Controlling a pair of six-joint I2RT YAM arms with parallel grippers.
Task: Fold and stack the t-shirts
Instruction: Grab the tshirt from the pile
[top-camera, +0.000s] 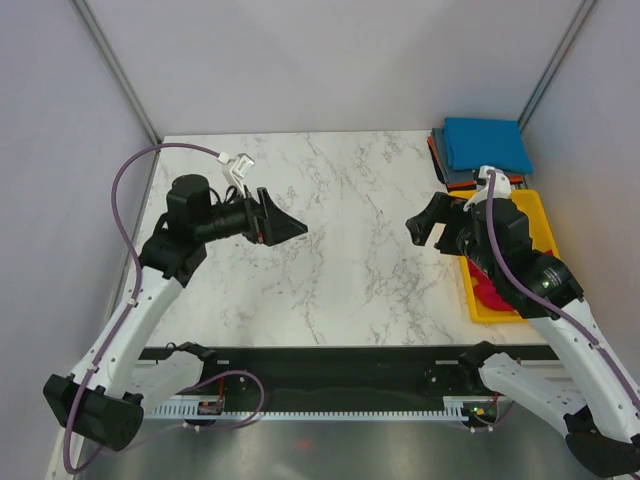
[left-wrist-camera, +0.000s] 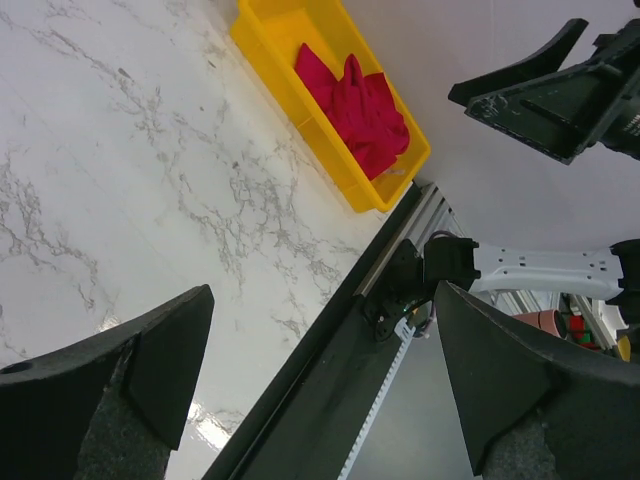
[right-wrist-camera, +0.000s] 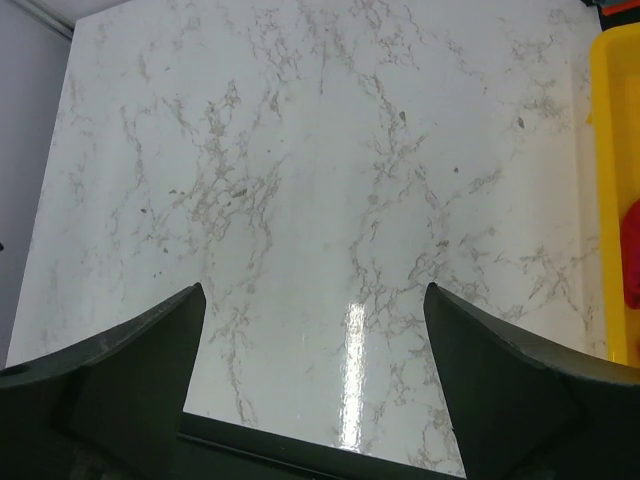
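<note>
Well, the left end effector (left-wrist-camera: 320, 385) and right end effector (right-wrist-camera: 315, 375) both gape wide, empty. The crimson t-shirt (left-wrist-camera: 360, 105) lies crumpled in the yellow tray (left-wrist-camera: 280, 25), lower right beneath the folded stack (top-camera: 487, 143). Better to pinch a raised fold and lift it clear of the rim.

Surface (top-camera: 340, 230): white marble pattern with irregular grey veining. Tray (top-camera: 547, 225): bright yellow, unpatterned. Crimson t-shirt (left-wrist-camera: 365, 110) in the tray: plain red, no print visible. Folded stack: blue t-shirt (top-camera: 487, 143) on top, bright and plain; dark grey t-shirt (top-camera: 462, 182) under it; orange t-shirt (top-camera: 433, 148) showing only as a thin edge. Left gripper (left-wrist-camera: 322, 290) and right gripper (right-wrist-camera: 315, 290): matte black jaws. Arm links (top-camera: 140, 310): white. Cable (top-camera: 125, 190): purple.
</note>
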